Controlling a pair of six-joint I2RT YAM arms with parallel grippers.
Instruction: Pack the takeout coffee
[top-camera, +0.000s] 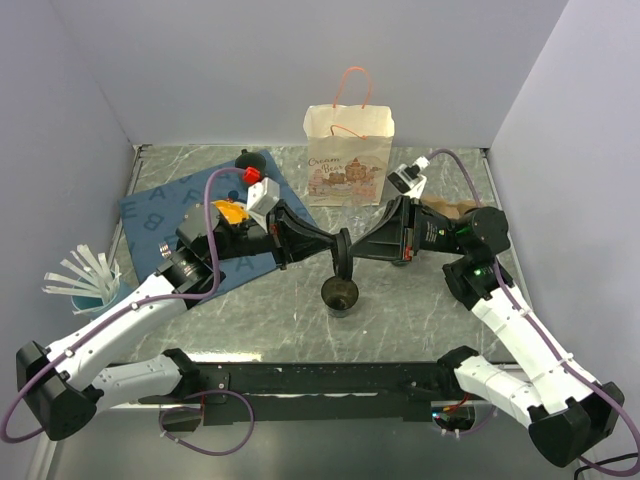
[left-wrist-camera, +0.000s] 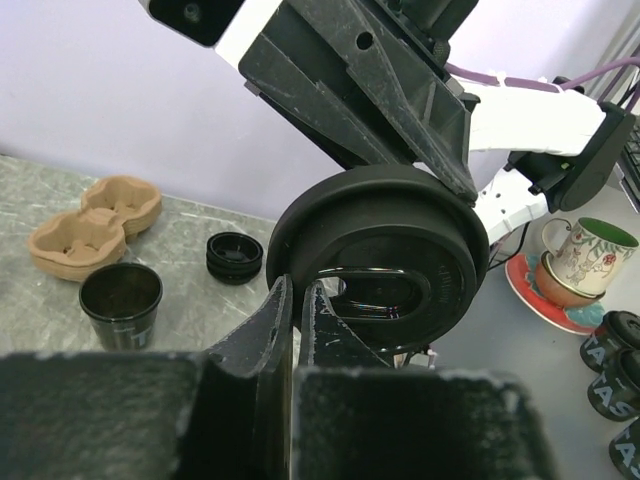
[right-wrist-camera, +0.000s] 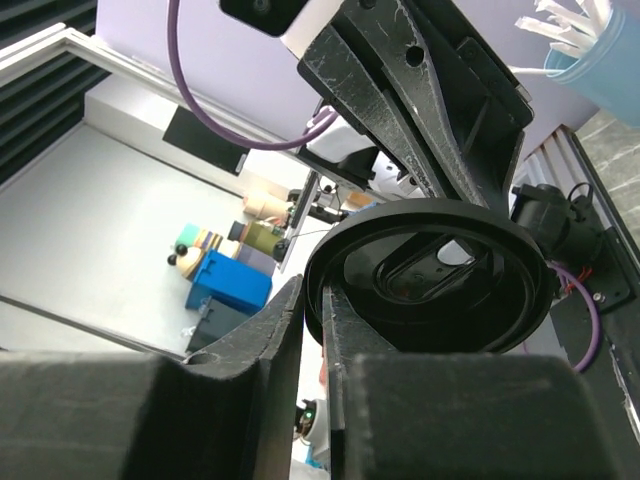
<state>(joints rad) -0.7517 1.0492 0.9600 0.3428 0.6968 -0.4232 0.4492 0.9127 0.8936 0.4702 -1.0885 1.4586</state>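
The round black plastic lid (left-wrist-camera: 400, 230) is held on edge in the air between the two arms, close to the open dark disposable cup (top-camera: 339, 294) that stands on the grey marbled table (top-camera: 255, 312). The left claw (left-wrist-camera: 298, 303) is pinched nearly closed on one part of the lid's rim, and the right claw (right-wrist-camera: 308, 312) is clamped on the rim from the opposite side. Farther out sit the brown pulp two-cup tray (left-wrist-camera: 93, 222), a second black lid (left-wrist-camera: 234, 258), a printed paper bag (top-camera: 348, 150) at the back and a decorated mug (left-wrist-camera: 585, 255)
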